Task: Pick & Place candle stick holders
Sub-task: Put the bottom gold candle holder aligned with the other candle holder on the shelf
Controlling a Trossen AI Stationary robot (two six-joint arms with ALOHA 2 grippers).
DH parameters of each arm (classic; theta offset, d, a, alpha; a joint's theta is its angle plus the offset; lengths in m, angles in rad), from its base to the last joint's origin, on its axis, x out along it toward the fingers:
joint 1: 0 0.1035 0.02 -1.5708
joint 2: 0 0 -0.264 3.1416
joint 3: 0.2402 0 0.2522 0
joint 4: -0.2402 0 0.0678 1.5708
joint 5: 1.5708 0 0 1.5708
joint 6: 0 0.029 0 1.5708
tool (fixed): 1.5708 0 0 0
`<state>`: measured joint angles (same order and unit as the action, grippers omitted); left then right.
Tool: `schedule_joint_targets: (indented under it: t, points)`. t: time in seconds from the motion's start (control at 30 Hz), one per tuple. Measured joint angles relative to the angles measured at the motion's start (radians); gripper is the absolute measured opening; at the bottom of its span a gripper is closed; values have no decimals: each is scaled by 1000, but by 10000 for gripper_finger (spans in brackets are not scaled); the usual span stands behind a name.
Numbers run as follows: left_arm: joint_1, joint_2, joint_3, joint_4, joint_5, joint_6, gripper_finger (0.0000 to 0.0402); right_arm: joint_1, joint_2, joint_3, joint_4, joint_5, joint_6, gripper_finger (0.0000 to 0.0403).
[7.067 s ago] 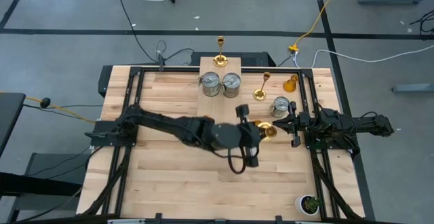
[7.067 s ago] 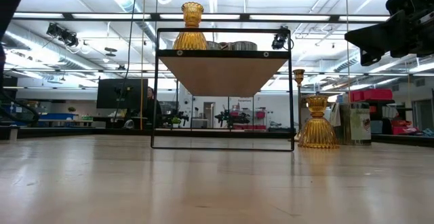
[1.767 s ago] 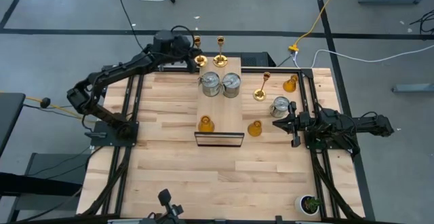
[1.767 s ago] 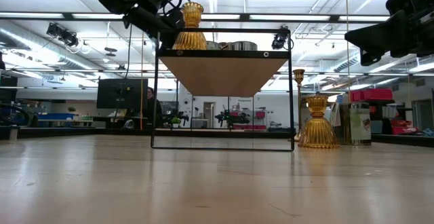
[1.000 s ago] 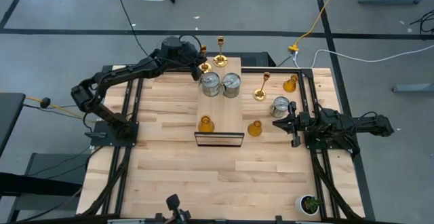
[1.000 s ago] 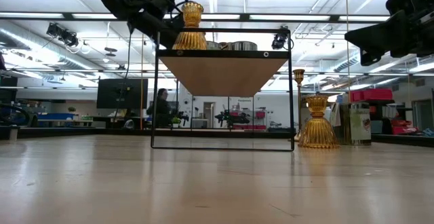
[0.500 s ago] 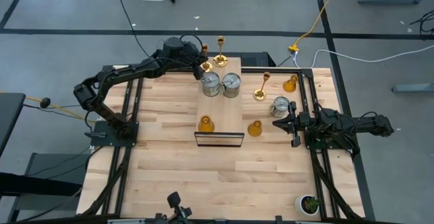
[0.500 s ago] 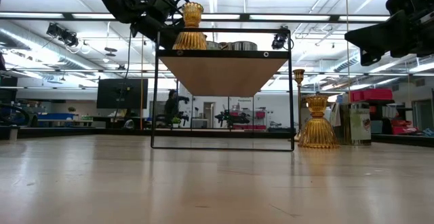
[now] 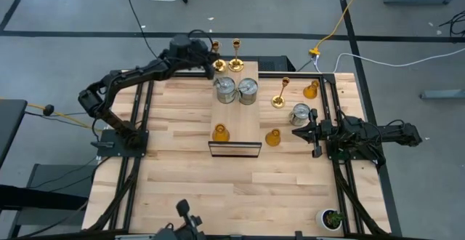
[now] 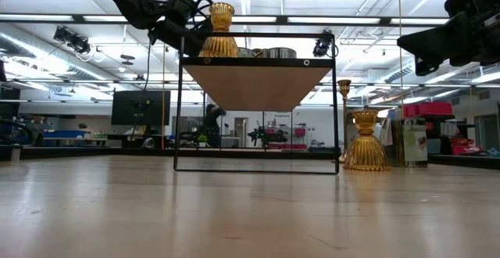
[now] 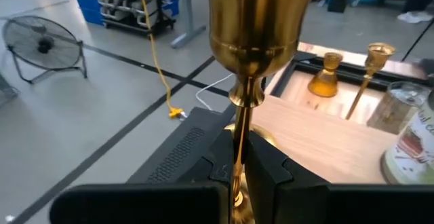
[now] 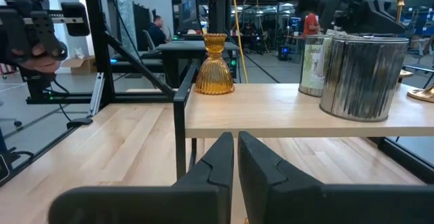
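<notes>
Left hand (image 9: 211, 55) grasps a gold candlestick (image 9: 215, 57) by its stem — long axis upright — at the raised shelf's (image 9: 236, 116) 11 o'clock corner, beside a second candlestick (image 9: 236, 55). Right hand (image 9: 298, 132), clenched empty, waits at the counter's (image 9: 182, 160) 3 o'clock edge.

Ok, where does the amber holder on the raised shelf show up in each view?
High view: the amber holder stands at the near left corner of the shelf.
Low view: on top of the shelf, upper left.
Right wrist view: at the shelf's edge, centre.
Left wrist view: not in it.
Shared landmark: the silver cans on that shelf.
</notes>
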<state>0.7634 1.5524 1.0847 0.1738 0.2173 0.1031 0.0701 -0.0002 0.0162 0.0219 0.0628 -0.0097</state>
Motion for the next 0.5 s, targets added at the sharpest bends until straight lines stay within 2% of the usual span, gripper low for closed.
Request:
schedule_joint_targets:
  t: [0.5]
  points:
    - [12, 34, 0, -7, 24, -5, 23, 0, 0, 0, 0, 0, 0, 27]
